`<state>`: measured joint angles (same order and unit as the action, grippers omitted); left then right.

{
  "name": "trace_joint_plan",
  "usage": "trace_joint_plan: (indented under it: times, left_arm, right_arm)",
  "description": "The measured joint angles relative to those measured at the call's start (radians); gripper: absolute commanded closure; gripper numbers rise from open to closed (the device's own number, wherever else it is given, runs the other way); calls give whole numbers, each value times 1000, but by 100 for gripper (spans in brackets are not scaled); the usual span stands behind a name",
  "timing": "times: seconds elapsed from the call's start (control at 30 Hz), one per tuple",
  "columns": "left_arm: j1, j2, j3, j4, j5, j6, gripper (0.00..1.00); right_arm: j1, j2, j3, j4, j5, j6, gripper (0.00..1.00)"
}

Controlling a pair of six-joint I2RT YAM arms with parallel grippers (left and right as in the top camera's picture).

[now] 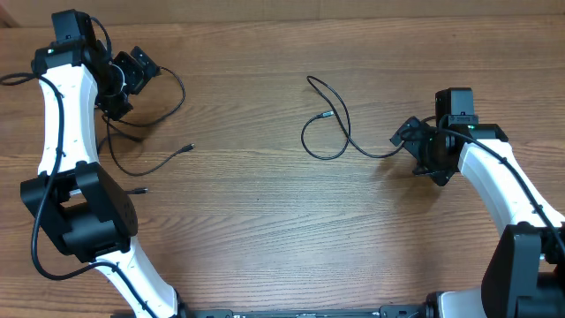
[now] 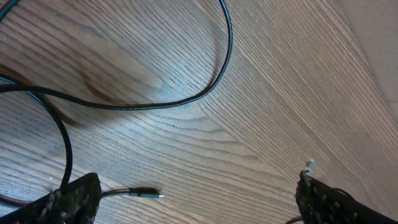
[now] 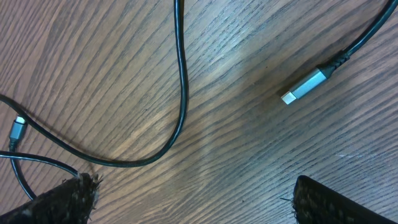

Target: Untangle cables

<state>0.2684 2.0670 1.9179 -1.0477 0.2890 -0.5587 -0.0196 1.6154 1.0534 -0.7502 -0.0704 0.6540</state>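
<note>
**Two grippers wide open, cables loose on the table**

Nearest you on the left, one plug (image 1: 141, 190) lies on the table (image 1: 265, 230). Farther out, one cable (image 3: 182, 62) loops just beside your right gripper (image 3: 193, 186), and two silver plugs (image 3: 305, 87) show in its wrist view. Farthest out, strands (image 2: 124, 106) curl by your left gripper (image 2: 194, 186). How many there are cannot be told. Both grippers stand wide apart, holding nothing.

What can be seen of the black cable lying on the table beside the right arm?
The cable is thin, black and flexible, apparently rubber-coated. It lies flat on the wooden table, curving into an open loop beside the right gripper. A small silver-tipped plug sits at the loop; another silver plug lies near that open gripper. Nothing grips it. Whether it is one cord or two crossing, I cannot tell.
</note>
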Motion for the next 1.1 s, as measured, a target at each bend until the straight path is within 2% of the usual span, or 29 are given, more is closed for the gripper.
trace_joint_plan:
  times: [1.1]
  left_arm:
    - [0,0,0,8,3,-12,1]
  right_arm:
    - [0,0,0,0,0,0,0]
